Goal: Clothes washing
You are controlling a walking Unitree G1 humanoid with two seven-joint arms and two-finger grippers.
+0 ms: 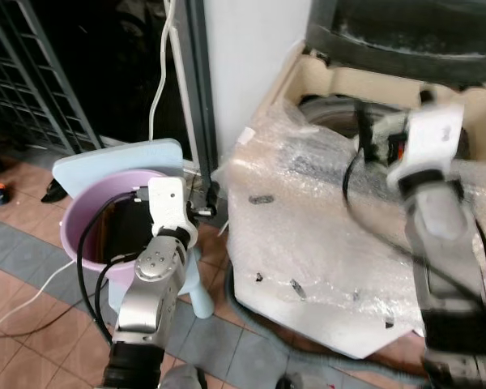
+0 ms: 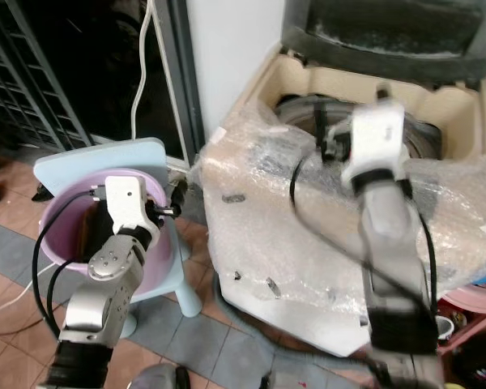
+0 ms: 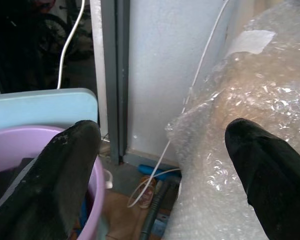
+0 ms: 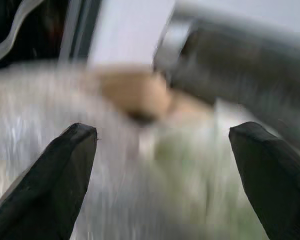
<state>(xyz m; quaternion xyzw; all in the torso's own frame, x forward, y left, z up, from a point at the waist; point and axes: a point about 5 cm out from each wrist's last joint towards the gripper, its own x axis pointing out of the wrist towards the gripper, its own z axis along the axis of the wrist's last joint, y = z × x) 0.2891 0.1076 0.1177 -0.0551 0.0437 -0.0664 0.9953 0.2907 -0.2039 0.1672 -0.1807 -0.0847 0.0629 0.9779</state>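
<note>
A purple basin [image 1: 79, 212] holding dark clothes [image 1: 130, 228] sits on a light blue stool [image 1: 121, 156] at my left. My left gripper [image 1: 202, 212] hangs open between the basin's rim and the washing machine [image 1: 324, 235], nothing between its fingers [image 3: 65, 170]. The machine is wrapped in bubble wrap, its lid [image 1: 405, 32] is raised and its drum opening [image 1: 328, 113] shows. Blurred by motion, my right gripper [image 1: 368, 138] is held above the machine's top near the drum. It is open and empty, as its wrist view shows by the wide gap between its fingertips [image 4: 70, 150].
A dark door post [image 1: 196, 81] and white wall stand behind the stool, with a white cable [image 1: 158, 73] hanging down. A metal grille [image 1: 32, 81] is at far left. A grey hose [image 1: 247, 312] lies on the tiled floor. A pink basket [image 2: 470, 312] sits at the right.
</note>
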